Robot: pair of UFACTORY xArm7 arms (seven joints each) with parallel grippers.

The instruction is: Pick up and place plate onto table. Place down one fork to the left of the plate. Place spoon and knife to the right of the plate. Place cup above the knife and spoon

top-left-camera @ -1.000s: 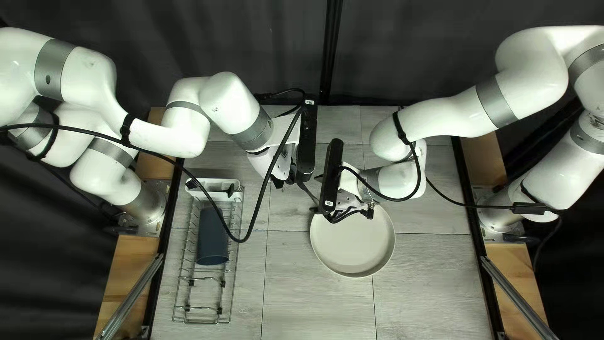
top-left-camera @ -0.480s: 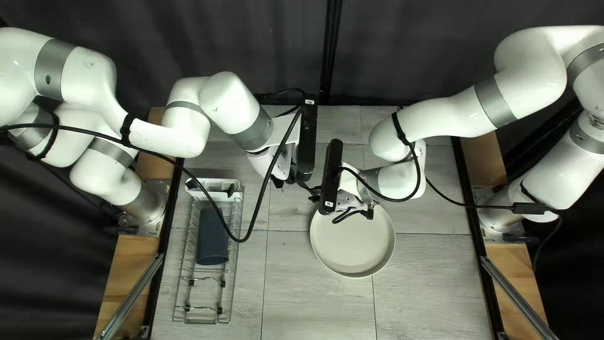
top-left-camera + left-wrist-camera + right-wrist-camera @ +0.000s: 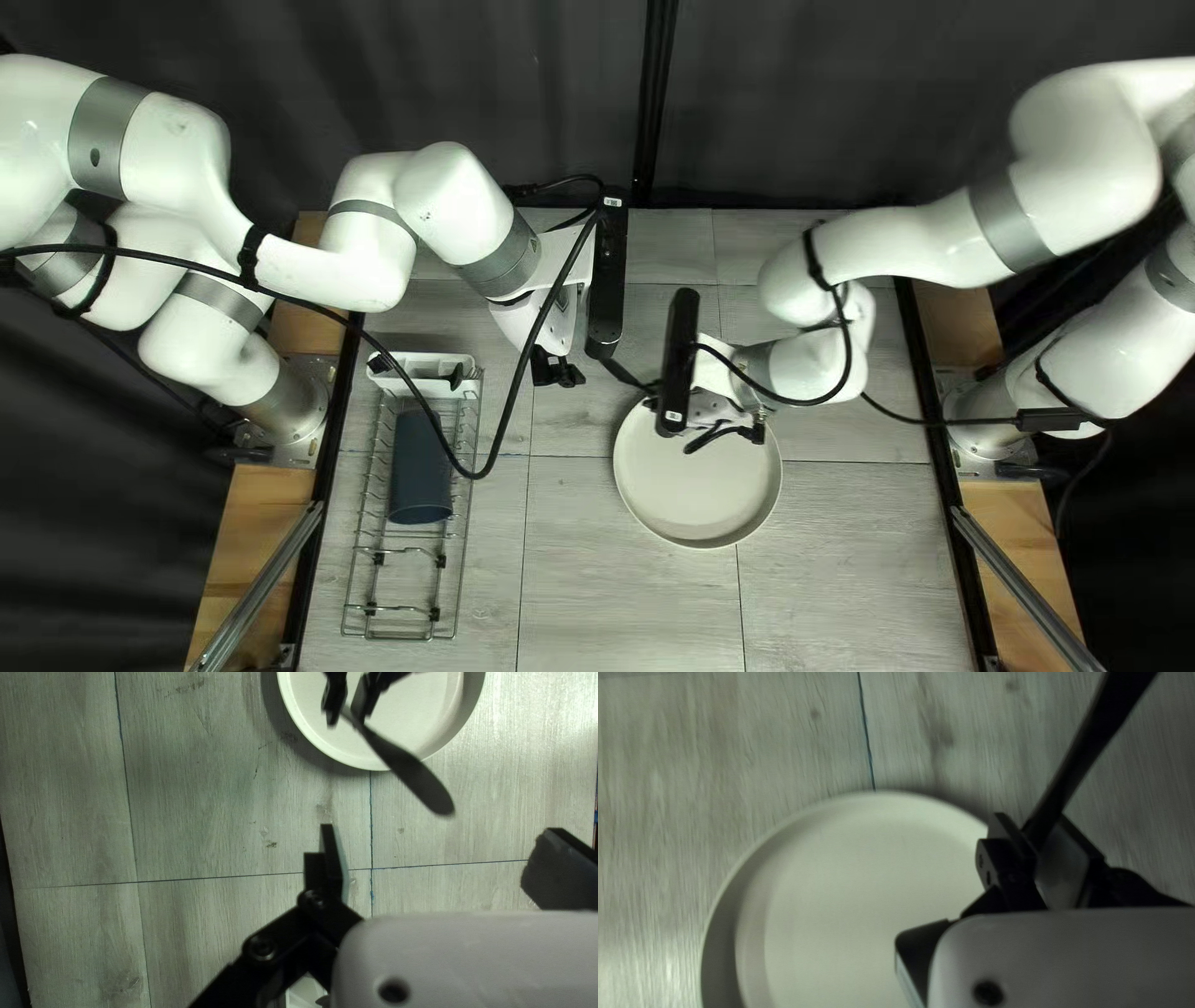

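The right gripper (image 3: 655,398) is clamping a dark utensil (image 3: 414,774) over the plate (image 3: 700,495) while the left gripper (image 3: 573,372) is hovering empty, fingers spread wide.

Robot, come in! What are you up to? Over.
Left gripper open. Right gripper shut on dark utensil. Plate on table. In the way: right gripper, above plate.

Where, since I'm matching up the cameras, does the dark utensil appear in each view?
Top left view: dark utensil just beyond the plate, between both arms.
Left wrist view: ahead of the left gripper, crossing the plate's rim.
Right wrist view: held in the right gripper.
Shared landmark: the plate.
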